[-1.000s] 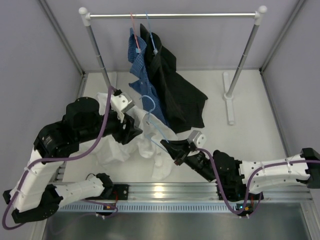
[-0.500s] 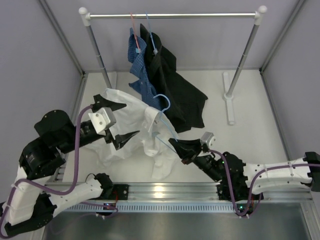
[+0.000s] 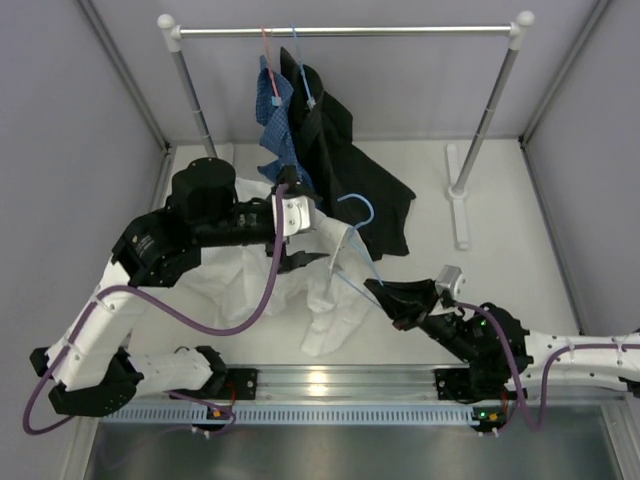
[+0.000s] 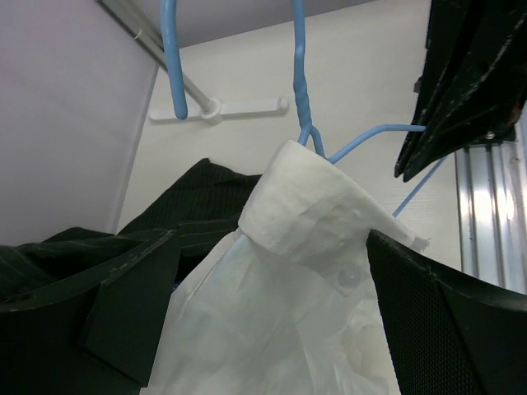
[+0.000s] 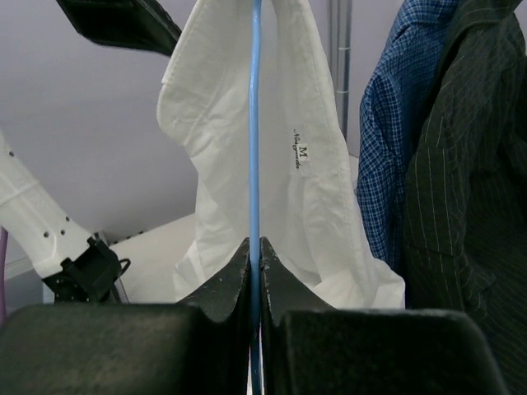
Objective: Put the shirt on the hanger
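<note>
Softly crumpled shirt [image 4: 305, 216], thin wire hanger [image 4: 300, 90]

obstacle: black shirt [image 3: 352, 175] just behind hanger [image 4: 302, 99] | right: shut

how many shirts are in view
3. The white shirt has its collar up at the hanger between the arms. The blue checked shirt and the black shirt hang from the rail behind. More could be hidden behind these.

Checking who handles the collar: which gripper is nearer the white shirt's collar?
Left: the left gripper straddles the collar, jaws open; the right gripper clamps the hanger, farther off.
</note>
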{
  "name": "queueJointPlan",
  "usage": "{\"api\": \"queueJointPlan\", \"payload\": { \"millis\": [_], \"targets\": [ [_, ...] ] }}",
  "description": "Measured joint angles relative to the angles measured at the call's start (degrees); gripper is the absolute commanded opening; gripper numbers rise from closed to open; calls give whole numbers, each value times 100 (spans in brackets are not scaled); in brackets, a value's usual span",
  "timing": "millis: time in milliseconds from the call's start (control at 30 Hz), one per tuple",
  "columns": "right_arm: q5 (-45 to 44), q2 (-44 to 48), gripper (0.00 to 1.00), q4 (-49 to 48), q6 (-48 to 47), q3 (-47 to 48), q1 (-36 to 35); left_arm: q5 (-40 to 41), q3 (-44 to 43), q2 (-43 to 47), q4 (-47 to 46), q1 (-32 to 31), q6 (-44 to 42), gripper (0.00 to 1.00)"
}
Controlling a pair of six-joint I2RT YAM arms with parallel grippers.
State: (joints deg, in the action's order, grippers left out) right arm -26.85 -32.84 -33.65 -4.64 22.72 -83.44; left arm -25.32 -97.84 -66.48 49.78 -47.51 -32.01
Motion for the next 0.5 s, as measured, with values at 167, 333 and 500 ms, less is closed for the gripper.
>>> {"api": "queueJointPlan", "payload": {
  "millis": [167, 333, 500],
  "targets": [
    [219, 503, 0, 577, -39, -109, 0, -693, -153, 20, 164, 0, -4, 98],
    [485, 807, 0, 1029, -131, -133, 0, -1152, -109, -103, 361, -2, 61, 98],
    [809, 922, 0, 1362, -232, -133, 2, -1215, 214, -221, 531, 0, 125, 93]
  ]
}}
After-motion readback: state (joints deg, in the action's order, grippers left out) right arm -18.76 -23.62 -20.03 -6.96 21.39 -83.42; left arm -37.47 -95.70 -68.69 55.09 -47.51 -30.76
